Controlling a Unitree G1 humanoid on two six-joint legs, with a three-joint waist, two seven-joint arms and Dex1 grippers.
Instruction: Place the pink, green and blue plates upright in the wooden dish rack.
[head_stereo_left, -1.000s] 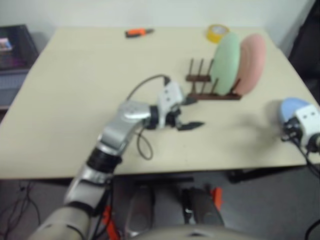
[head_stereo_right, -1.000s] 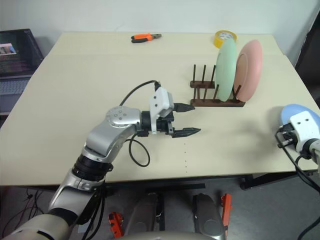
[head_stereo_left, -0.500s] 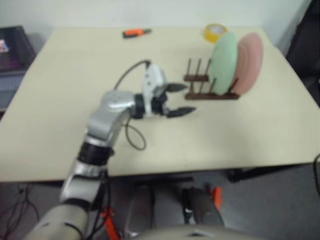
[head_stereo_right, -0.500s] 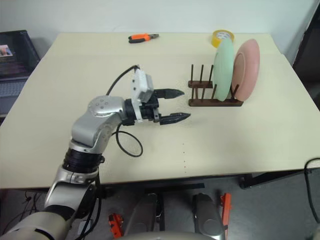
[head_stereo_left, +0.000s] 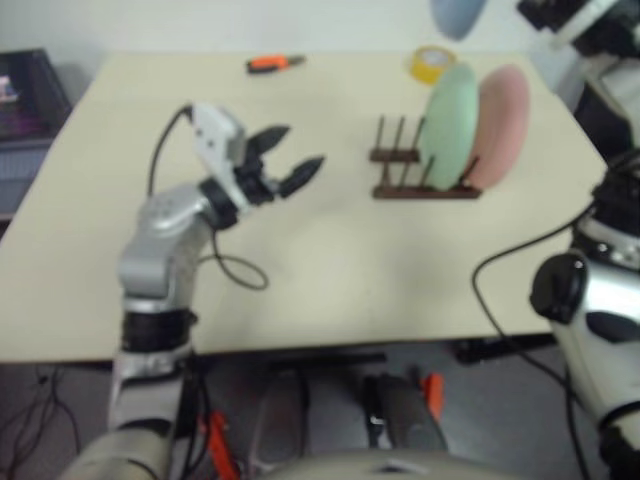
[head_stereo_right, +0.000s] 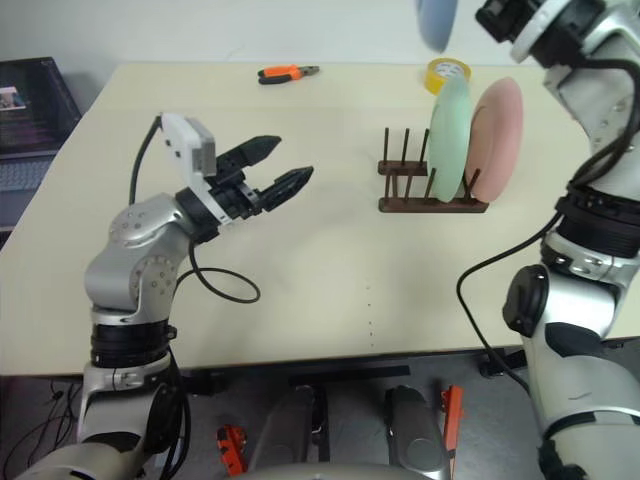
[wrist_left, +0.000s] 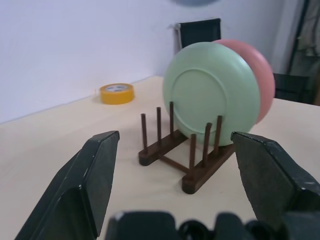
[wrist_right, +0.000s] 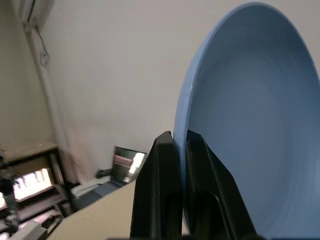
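Moved: blue plate is now high above the far edge of the counter, over the tape; a second ago it was low at the near right corner. Right arm went up with it. Left pincer went from the counter's middle to the left and now points up a little toward the rack.
Blue plate: clamped at its rim by the right pincer, held on edge in the air, apart from the rack and from the other plates.
Right pincer: fingers together on the plate's rim, one on each face.
Green plate: upright in the rack, between the pegs, near its right end.
Pink plate: upright just behind the green one, at the right end of the rack; the two overlap, I cannot tell if they touch.
Rack: on the counter, right of centre; its left pegs are free.
Left pincer: fingers wide apart, holds nothing, above the counter, well apart from the rack.
Tape: yellow roll, on the counter behind the rack.
Pliers: orange handles, at the far edge.
Counter: pale beige top.
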